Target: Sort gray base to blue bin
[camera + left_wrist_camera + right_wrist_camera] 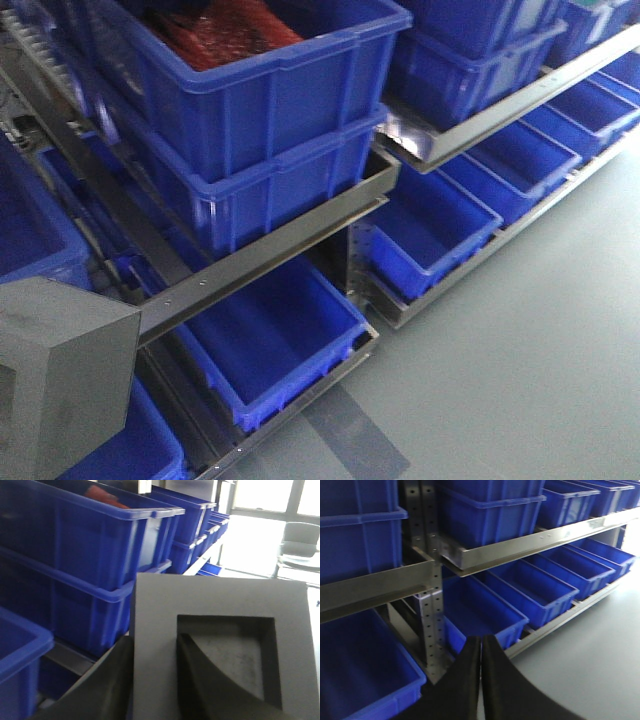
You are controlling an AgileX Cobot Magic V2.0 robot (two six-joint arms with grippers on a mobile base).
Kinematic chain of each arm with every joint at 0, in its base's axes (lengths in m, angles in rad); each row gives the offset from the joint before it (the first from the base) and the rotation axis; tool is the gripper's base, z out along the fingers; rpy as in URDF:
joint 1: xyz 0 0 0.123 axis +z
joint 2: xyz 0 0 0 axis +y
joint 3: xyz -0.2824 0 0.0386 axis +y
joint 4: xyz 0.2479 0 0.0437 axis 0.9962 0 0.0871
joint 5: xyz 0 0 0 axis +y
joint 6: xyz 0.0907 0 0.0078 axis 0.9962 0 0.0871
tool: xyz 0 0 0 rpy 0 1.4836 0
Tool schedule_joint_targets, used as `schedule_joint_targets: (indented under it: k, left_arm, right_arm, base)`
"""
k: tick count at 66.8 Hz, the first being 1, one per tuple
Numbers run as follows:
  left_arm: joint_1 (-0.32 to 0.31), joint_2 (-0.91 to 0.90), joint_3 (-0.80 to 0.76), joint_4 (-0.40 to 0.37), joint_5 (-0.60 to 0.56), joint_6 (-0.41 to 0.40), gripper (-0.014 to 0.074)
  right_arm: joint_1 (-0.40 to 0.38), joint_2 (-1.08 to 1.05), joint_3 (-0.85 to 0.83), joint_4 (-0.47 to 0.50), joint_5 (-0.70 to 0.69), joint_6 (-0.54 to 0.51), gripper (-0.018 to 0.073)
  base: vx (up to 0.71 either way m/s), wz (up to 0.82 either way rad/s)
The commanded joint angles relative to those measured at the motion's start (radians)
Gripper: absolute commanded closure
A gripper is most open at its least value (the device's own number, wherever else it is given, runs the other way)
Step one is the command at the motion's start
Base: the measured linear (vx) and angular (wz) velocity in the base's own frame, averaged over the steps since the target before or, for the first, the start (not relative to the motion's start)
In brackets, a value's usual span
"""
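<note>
- The base (pixel 160 630) is gripped by the left gripper (pixel 152 645). One finger (pixel 210 680) sits inside the square recess and the other (pixel 105 680) presses the outer left side.
- In the front view the base (pixel 60 370) hangs at lower left in front of the rack, resting on no shelf.
- A bin (pixel 150 450) on the bottom shelf shows partly behind the base's lower right edge; whether the two touch cannot be told.
- The right gripper (pixel 481 645) is clenched, fingers pressed together with nothing between them. It points at the bottom-shelf row.
- Other bins (pixel 270 350) fill the rack (pixel 270 250), open ones below and stacked pairs above.
- The top stacked bin holds red items (pixel 220 30).
- Gray floor (pixel 520 340) runs along the rack's front.
- A chair (pixel 300 545) stands by a bright window in the left wrist view.
</note>
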Motion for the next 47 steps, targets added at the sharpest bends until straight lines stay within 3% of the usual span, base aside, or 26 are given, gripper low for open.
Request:
schedule_joint_targets:
  k: [1,47]
  left_arm:
    - [-0.008,0.008,-0.031,-0.001,-0.105,-0.005,0.0603]
    - [-0.008,0.008,-0.031,-0.001,-0.105,-0.005,0.0603]
  right_arm:
    - [-0.006,-0.007,0.005,-0.009,-0.079,-0.007,0.0564]
    - [-0.006,-0.007,0.005,-0.009,-0.081,-0.007,0.0564]
  base:
    - [0.21,0.82]
    - [0.18,0.7]
